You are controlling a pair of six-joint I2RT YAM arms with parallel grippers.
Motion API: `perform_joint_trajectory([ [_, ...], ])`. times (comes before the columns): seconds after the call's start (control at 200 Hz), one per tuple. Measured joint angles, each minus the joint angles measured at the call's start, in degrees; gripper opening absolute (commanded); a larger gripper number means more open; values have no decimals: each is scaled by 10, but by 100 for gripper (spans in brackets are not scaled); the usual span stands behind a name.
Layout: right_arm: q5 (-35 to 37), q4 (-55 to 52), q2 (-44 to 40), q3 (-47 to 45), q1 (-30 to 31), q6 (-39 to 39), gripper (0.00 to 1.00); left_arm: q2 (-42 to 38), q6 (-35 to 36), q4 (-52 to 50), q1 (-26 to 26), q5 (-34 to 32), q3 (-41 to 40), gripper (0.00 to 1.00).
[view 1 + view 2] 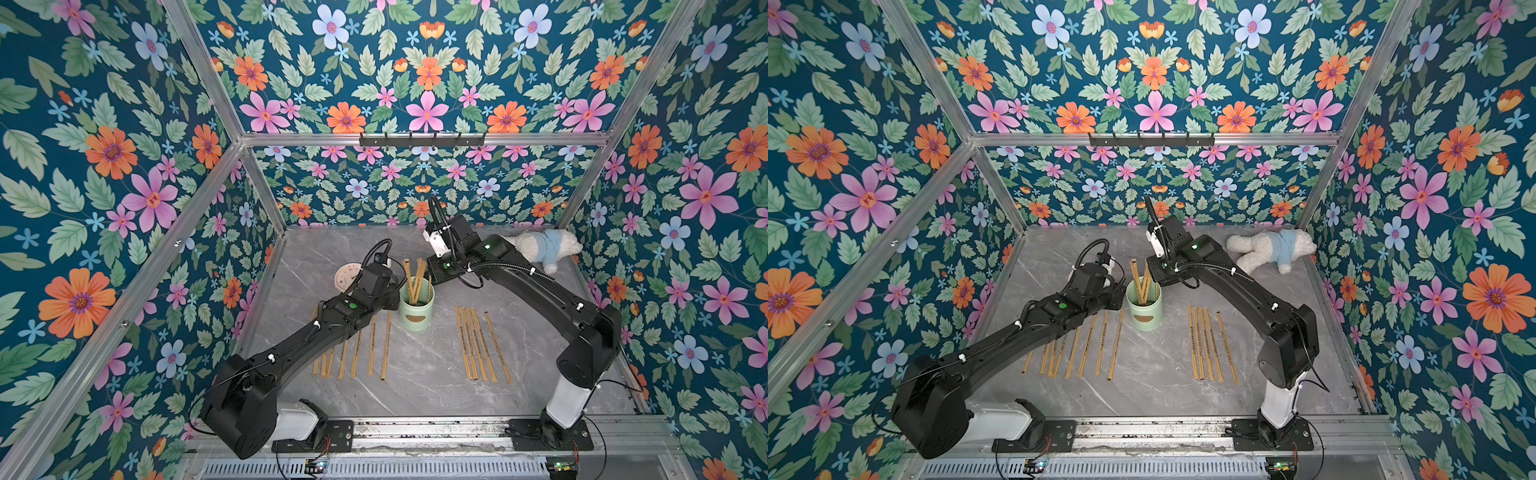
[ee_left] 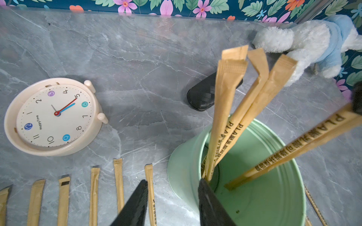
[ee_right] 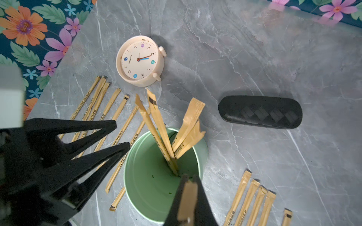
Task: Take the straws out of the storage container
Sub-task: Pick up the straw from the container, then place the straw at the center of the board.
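Observation:
The storage container (image 1: 417,316) (image 1: 1145,316), a mint-green canister, stands upright mid-table with several straws (image 1: 419,272) (image 2: 227,94) leaning out of it. My right gripper (image 3: 190,177) hangs over the canister's rim (image 3: 201,156), shut on one tan straw (image 3: 187,197) whose lower end still rests inside (image 2: 274,162). My left gripper (image 2: 172,181) is open beside the canister. The near wall (image 2: 182,172) shows between its fingers, and one fingertip (image 3: 127,145) is at the rim. More straws lie flat in two rows, left (image 1: 357,349) (image 1: 1084,349) and right (image 1: 478,345) (image 1: 1208,345) of the canister.
A cream round clock (image 1: 347,276) (image 3: 140,60) lies behind my left arm. A black woven case (image 3: 260,112) (image 2: 203,95) sits behind the canister. A white plush toy in blue (image 1: 540,245) (image 1: 1271,249) lies at the back right. Floral walls enclose the table.

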Motion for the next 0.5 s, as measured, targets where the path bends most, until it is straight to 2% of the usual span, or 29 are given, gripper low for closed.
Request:
perform_joint_trajectory([
  [0.5,-6,-98,-74,114,6,-27,10,0,0,10,-1,2,4,45],
])
